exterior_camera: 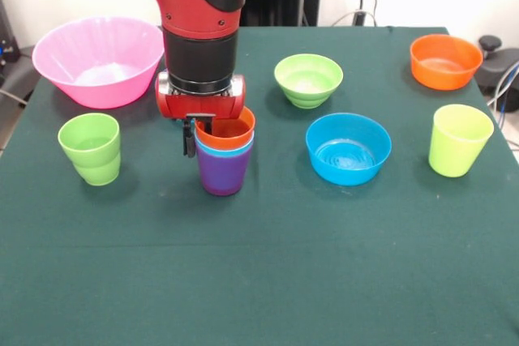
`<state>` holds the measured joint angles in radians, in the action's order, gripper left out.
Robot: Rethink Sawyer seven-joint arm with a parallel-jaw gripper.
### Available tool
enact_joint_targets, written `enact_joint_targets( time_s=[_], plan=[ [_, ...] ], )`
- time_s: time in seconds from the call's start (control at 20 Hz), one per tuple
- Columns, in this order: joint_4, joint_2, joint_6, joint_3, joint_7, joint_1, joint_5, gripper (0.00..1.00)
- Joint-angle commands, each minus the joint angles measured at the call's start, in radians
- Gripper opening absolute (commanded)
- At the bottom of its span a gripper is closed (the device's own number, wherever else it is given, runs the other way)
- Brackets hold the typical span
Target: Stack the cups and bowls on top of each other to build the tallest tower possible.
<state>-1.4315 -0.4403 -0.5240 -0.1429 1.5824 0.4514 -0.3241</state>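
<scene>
Red-and-black robot arm [190, 6], glossy and thick-bodied.
A rounded red shell curves across the top, dotted with small dark screw recesses, and meets a smooth black cylindrical band. Under that sits a silver ring, then a squat red wrist block [200, 96] with a black slot in its face. Small dark metal gripper [197, 135] parts show at the bottom.

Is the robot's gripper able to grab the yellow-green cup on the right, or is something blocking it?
Probably yes. The yellow-green cup stands alone on the cloth, open side up, apart from the blue bowl. The gripper is busy at the tower.
</scene>
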Motion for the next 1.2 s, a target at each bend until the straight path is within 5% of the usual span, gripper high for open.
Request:
enact_joint_targets(
  time_s=[0.05, 0.4, 0.45, 1.2],
  plan=[
    [-0.065, 0.138, 0.059, -0.051, 0.101, -0.036, -0.011, 0.00],
    [-0.059, 0.136, 0.043, -0.048, 0.101, -0.040, -0.008, 0.00],
    [-0.059, 0.136, 0.043, -0.047, 0.100, -0.040, -0.008, 1.00],
    [-0.061, 0.127, 0.041, -0.049, 0.081, -0.034, -0.010, 1.00]
  ],
)
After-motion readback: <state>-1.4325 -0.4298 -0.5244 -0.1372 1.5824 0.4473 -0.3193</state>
